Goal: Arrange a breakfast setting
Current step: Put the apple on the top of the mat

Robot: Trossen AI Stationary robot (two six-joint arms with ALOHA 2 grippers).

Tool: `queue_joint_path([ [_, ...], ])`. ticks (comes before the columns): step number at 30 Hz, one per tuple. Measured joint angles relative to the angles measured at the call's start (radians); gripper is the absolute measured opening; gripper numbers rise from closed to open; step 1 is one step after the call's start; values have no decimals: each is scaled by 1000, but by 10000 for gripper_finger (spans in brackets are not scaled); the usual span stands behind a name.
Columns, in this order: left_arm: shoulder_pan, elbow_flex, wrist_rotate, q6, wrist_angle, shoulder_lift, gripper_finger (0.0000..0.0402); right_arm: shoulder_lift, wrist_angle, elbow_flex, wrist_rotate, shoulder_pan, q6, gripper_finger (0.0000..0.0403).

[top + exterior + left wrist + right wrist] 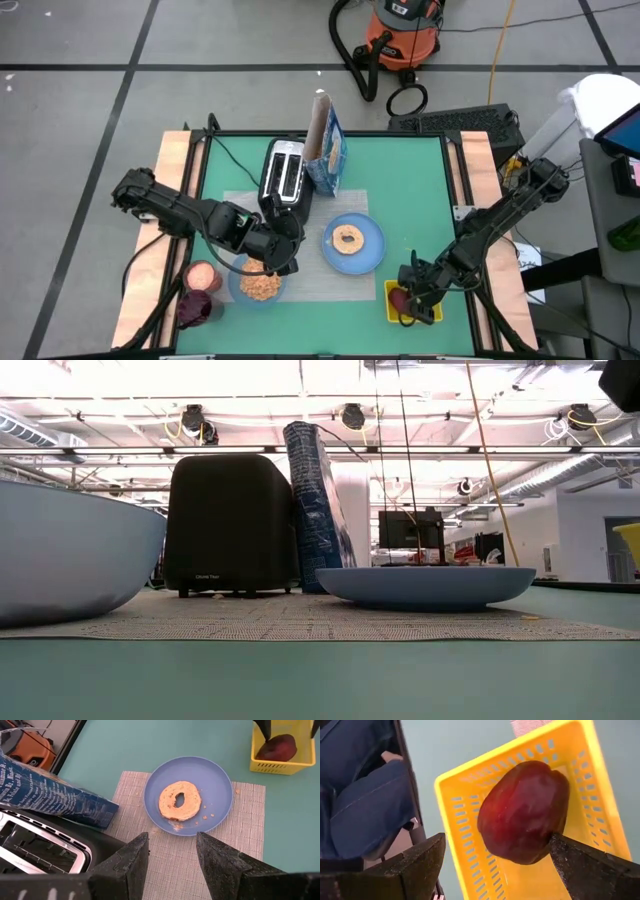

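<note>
Low view cuts off the bowl; right end effector straddles the fruit, fingers spread.

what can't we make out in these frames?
- Spoon: not found in any view.
- Bowl, high view: partly covered by the left gripper; low view cuts it at the edge.
- Bagel, low view: hidden behind the plate rim.
- Fruit, right wrist view: contact with the right gripper fingers unclear.

Dark red fruit in yellow tray — right hand fingers spread either side.
</note>
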Motion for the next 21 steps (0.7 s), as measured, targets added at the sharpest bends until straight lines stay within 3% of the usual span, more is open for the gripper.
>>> queue_joint_path([
  [11,0,0,0,0,0,0,173,0,47,-104,11,0,220,345],
  [21,0,0,0,0,0,0,173,-1,243,-167,10,0,216,345],
])
